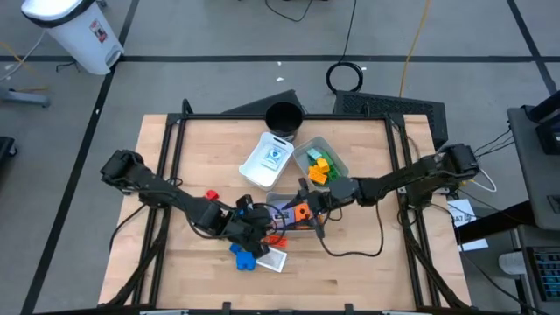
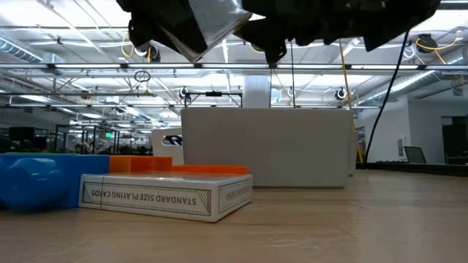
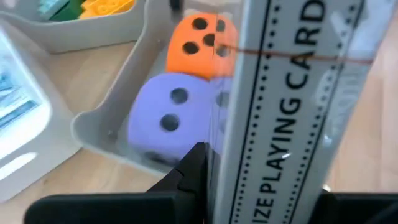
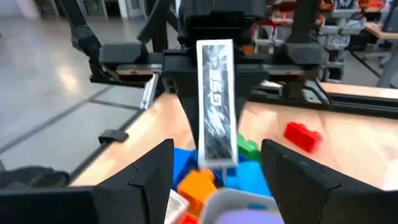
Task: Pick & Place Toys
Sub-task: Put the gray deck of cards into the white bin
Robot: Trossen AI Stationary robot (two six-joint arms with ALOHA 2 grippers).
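Cellophane-slick and stiff, the playing-card box (image 3: 280, 106) sits clamped edgewise in my left end effector (image 4: 214, 93) above the bench (image 1: 367, 262), while the right end effector (image 4: 214, 180) waits released.

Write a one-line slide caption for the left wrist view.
Left pincer grips a playing-card box upright beside the orange die and purple die.
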